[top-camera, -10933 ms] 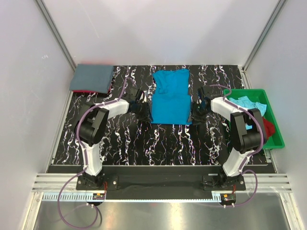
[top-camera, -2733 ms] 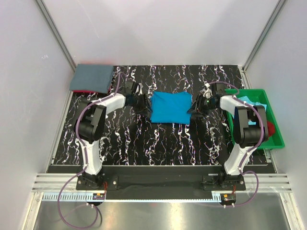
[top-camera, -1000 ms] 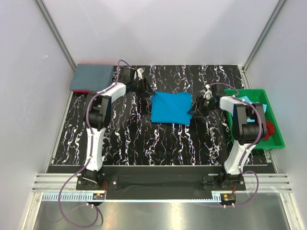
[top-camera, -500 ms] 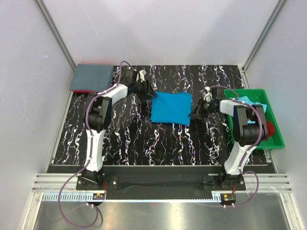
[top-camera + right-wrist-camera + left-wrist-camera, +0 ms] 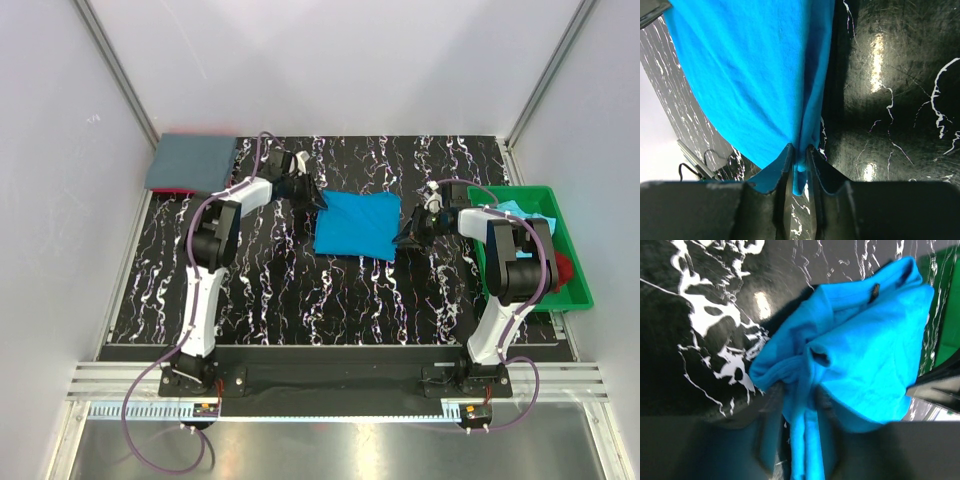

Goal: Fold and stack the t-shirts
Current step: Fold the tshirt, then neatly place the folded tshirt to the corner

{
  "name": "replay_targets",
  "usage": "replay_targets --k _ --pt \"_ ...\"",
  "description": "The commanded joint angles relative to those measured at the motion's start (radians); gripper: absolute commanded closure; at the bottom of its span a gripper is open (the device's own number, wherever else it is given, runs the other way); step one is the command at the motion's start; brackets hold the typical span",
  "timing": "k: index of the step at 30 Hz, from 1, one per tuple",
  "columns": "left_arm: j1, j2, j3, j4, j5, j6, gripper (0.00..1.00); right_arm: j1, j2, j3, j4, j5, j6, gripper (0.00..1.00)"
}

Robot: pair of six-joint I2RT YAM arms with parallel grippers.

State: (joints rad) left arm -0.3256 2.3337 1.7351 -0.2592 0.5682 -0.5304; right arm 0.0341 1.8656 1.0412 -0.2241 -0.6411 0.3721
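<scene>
- The folded turquoise t-shirt [image 5: 356, 226] was laid at the middle of the black marbled table [image 5: 290, 290].
- Its far left corner was pinched by the left gripper [image 5: 799, 420].
- Its right edge was clamped by the right gripper [image 5: 799, 162], fingers nearly together.

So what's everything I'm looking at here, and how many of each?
turquoise t-shirt: one, bright turquoise, folded, middle of the table
grey-blue t-shirt: one, slate grey-blue, folded, far left corner
red edge: one, red, peeking out under the grey-blue t-shirt
tray: one, green, right edge of the table
aqua cloth: one, light aqua, crumpled in the tray
red cloth: one, red, in the tray
table: one, black with white marbling
arms: two, white and black, near edge
left end effector: one, dark, gripping the turquoise t-shirt's left side
right end effector: one, dark, pinching its right edge
</scene>
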Motion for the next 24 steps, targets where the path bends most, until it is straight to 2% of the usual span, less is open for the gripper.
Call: replay_targets --k 1,3,4,6,9,13,16,17,18,24 --pt "0.000 0.044 0.038 0.018 -0.007 -0.009 0.74 -0.002 -0.006 -0.004 0.026 -0.002 0.005 0.77" --pt "0.000 0.047 0.041 0.021 0.012 -0.020 0.72 -0.002 -0.003 -0.006 0.026 -0.002 0.002 0.77" --pt "0.000 0.043 0.040 0.021 0.013 -0.020 0.68 -0.002 -0.003 -0.006 0.026 -0.002 0.002 0.77" --pt "0.000 0.018 0.023 0.021 -0.007 -0.019 0.52 -0.002 -0.005 -0.004 0.028 -0.008 0.002 0.77" --pt "-0.001 -0.007 0.009 0.020 -0.040 0.003 0.46 -0.002 -0.016 -0.004 0.032 -0.009 0.004 0.77" --pt "0.000 0.004 0.018 0.043 -0.053 0.009 0.43 -0.002 -0.036 -0.007 0.035 -0.017 0.007 0.74" --pt "0.000 0.036 0.047 0.046 -0.044 0.001 0.41 -0.002 -0.054 -0.013 0.043 -0.014 0.016 0.65" --pt "-0.001 0.050 0.059 0.044 -0.033 -0.003 0.34 -0.002 -0.059 -0.013 0.043 -0.014 0.017 0.63" --pt "-0.003 0.056 0.064 0.043 -0.030 -0.005 0.33 -0.002 -0.060 -0.012 0.046 -0.012 0.022 0.59" --pt "-0.013 0.093 0.072 0.038 -0.028 -0.006 0.36 -0.002 -0.049 -0.021 0.060 -0.006 0.034 0.56"
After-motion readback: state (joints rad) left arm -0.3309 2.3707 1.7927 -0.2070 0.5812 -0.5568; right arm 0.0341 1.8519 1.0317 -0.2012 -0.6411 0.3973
